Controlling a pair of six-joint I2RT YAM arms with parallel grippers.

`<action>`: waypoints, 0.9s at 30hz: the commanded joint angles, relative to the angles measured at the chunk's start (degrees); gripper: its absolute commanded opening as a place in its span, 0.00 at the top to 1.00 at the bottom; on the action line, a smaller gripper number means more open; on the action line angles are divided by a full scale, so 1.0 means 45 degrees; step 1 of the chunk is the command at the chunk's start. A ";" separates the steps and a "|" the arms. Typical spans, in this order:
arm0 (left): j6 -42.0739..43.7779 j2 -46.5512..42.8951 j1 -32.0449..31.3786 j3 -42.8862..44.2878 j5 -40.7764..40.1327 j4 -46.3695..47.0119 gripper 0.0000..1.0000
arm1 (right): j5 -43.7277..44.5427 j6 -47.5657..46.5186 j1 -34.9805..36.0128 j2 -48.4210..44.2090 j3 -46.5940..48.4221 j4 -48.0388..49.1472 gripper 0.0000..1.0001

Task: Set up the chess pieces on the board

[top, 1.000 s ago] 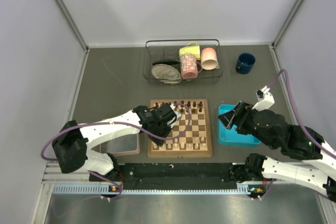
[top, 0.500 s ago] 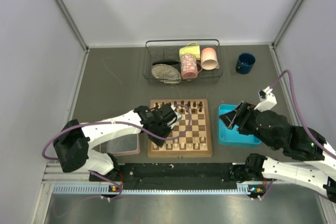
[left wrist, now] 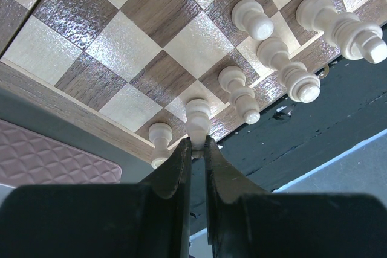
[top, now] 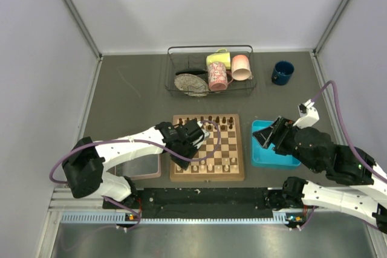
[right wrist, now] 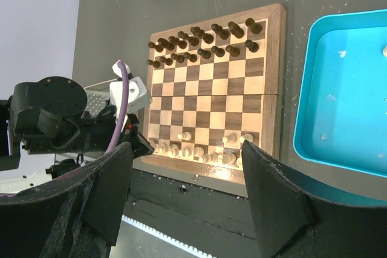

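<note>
Board: square checked wood, flat on the table, in front of both arm bases.
Dark pieces: upright in two rows along the board's far edge.
Pale pieces: upright along the board's near edge, most in the outermost row and a few one row in.
Pale pawn: by the board's near-left corner, second piece along the outermost row. Whether its foot rests on the square cannot be told.
Left gripper: over the board's near-left corner, fingers clamped on the pale pawn's head.
Right gripper: raised to the right of the board, above the blue tray. Its fingers are spread wide with nothing between them.
Blue tray: just beside the board's right edge.
Pink tray: just beside the board's left edge, partly under the left arm.
Wire rack: beyond the board's far edge, with mugs and a speckled plate inside.
Blue mug: beyond the board's far-right corner, outside the rack.
</note>
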 commanded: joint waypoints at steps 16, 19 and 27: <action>0.0128 -0.0025 -0.0069 0.0060 0.0018 0.0180 0.77 | 0.0133 -0.0026 0.0043 0.0088 0.0100 0.0019 0.27; 0.0127 -0.0044 -0.0069 0.0060 0.0018 0.0180 0.76 | 0.0132 -0.0007 0.0024 0.0108 0.0099 0.0019 0.27; 0.0050 -0.0200 -0.0069 0.0099 0.0194 0.0336 0.75 | 0.0113 -0.0026 0.0043 0.0108 0.0080 0.0019 0.27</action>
